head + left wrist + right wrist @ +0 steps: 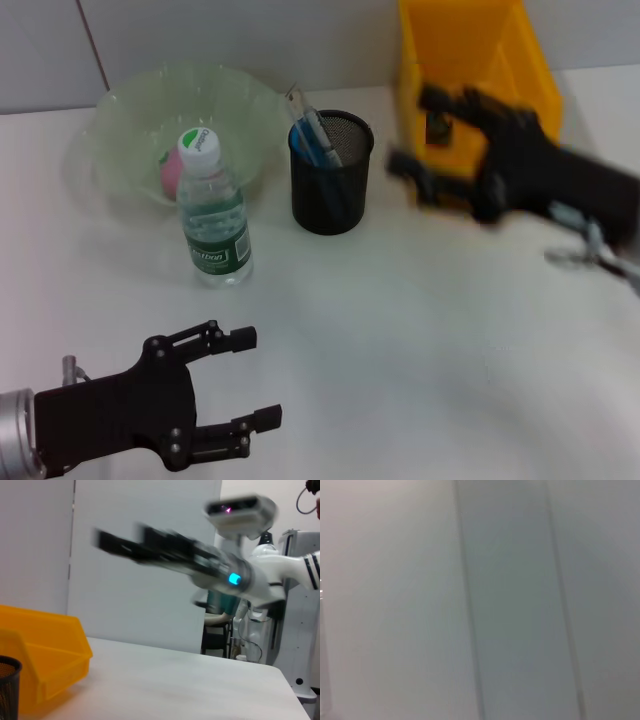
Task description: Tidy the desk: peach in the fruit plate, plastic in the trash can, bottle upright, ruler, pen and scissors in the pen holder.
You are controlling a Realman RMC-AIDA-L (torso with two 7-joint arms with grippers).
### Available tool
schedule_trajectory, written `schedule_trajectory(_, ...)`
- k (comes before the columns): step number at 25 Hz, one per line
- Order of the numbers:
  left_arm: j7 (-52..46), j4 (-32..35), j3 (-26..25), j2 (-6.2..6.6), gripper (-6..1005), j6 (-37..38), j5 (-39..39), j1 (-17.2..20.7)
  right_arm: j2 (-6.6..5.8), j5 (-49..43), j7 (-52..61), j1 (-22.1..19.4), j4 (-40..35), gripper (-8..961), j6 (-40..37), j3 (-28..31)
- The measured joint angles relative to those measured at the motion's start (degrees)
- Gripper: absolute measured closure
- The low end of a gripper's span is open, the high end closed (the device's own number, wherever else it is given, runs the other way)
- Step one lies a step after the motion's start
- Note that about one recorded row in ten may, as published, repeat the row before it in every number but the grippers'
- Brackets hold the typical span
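— Two claws, right? Where is the near one?
— At seven o'clock: the left gripper (243, 385) hovers low over the table (420, 330), fingers spread, holding nothing.
— And the bottle (213, 215)?
— Standing up at ten o'clock, just before the fruit plate (120, 130), with the peach (171, 172) inside.
— Pens?
— In the pen holder (331, 172) at twelve.
— The other claw?
— The right gripper (425, 130) is spread wide by the trash can (480, 60) at one o'clock. Probably dropping plastic there.

Bottle (215, 212) left of pen holder (331, 172)
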Motion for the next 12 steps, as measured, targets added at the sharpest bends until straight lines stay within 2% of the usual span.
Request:
schedule_trajectory(2,0.2,-0.1,-0.3,-0.01,180,-0.1,0.0,0.0,-0.20,-6.7,-2.9,-0.9,4.7,184,-6.9,5.6)
schedule_trajectory(4,0.2,-0.1,-1.0,-0.11,180,-0.4,0.0,-0.2,-0.61,-16.2,-9.2,-1.0,12.7,162,-14.8,11.8)
schedule_trajectory(5,0.2,-0.1,-1.0,-0.11,180,-0.4,0.0,-0.2,-0.61,-16.2,-9.2,-1.0,12.7,151,-14.8,11.8)
schedule_trajectory(7,0.2,-0.2,-2.4,-0.41,180,-0.5,0.0,-0.4,-0.80,-22.1,-14.2,-0.9,18.7,129,-18.1,14.9)
schedule_trajectory(12,0.3,-0.2,-2.5,-0.57,180,-0.6,0.0,-0.8,-0.82,-25.7,-15.2,-0.7,21.8,129,-16.6,17.7)
